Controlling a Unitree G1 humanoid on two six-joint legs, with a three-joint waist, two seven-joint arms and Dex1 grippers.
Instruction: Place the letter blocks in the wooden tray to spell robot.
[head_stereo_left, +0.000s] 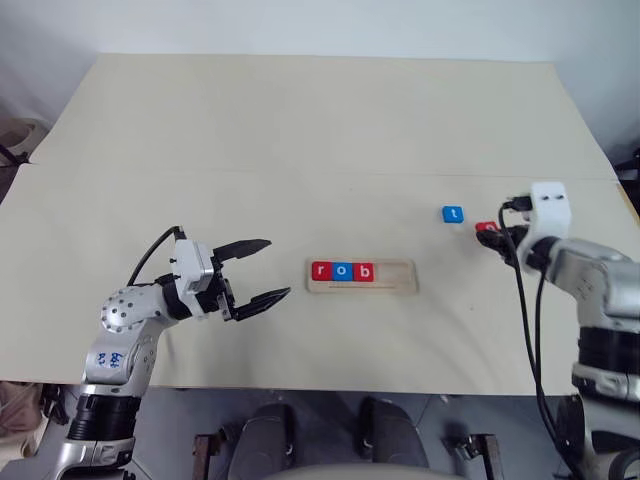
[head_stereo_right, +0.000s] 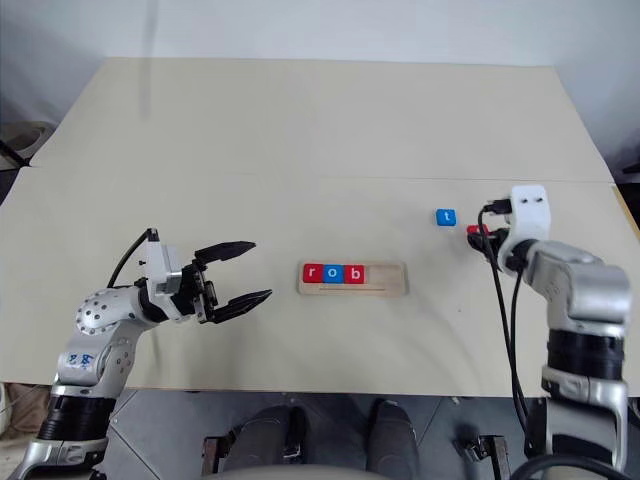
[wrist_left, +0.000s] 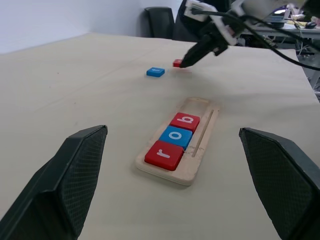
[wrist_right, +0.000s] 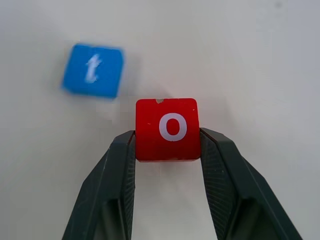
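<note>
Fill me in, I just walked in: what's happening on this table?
A robot is spelling "robot" in a wooden tray. The red r, blue o and red b already sit in it. The right gripper has its jaws closed on the red o block; the blue t lies beside it. The left gripper hovers open.

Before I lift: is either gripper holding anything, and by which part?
The right gripper has the red o block between its fingers, clamped on two opposite side edges. The left gripper is open, holding nothing.

Pale table (head_stereo_left: 300, 130) with tray (head_stereo_left: 395, 285), tiles (head_stereo_left: 453, 214)
</note>
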